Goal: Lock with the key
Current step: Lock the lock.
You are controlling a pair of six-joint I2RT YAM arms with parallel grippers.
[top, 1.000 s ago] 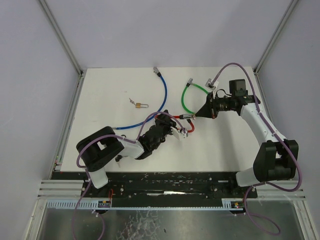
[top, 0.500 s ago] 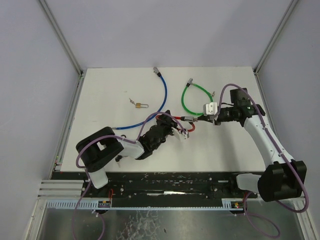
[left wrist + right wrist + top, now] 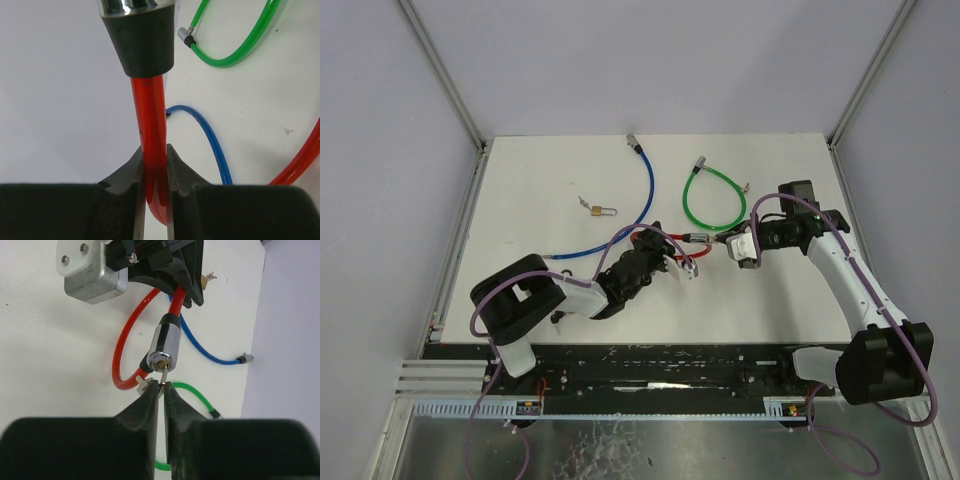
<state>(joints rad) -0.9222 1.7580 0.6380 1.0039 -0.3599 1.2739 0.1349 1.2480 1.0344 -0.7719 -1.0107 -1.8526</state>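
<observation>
— Grip on the left side first: what does the left gripper [image 3: 154, 167] have?
— Its jaws are clamped on the red cable [image 3: 149, 110], just below the black collar of the lock barrel [image 3: 165, 346]. The cable runs straight up between the two fingers.
— And the right gripper [image 3: 161, 389]?
— Its jaws are pressed together on the key [image 3: 163, 376]. Only a thin sliver of metal shows above the fingertips. It points into the brass keyhole on the barrel's chrome end and touches it; how deep it sits I cannot tell.
— So both arms meet at one spot?
— Yes. Seen from above, they meet around the middle of the table [image 3: 540, 190], the left arm reaching in from the near left and the right arm bent in from the right side. The red cable curls in a loop between them.
— What lies farther out?
— A green cable [image 3: 687, 203] lies in a loop just beyond the right gripper. A blue cable [image 3: 650, 185] curves from near the left gripper up toward the far edge and has a metal end there. To its left lies a small brass padlock [image 3: 595, 210], well apart from both grippers, with something small and metallic beside it, too small to make out
</observation>
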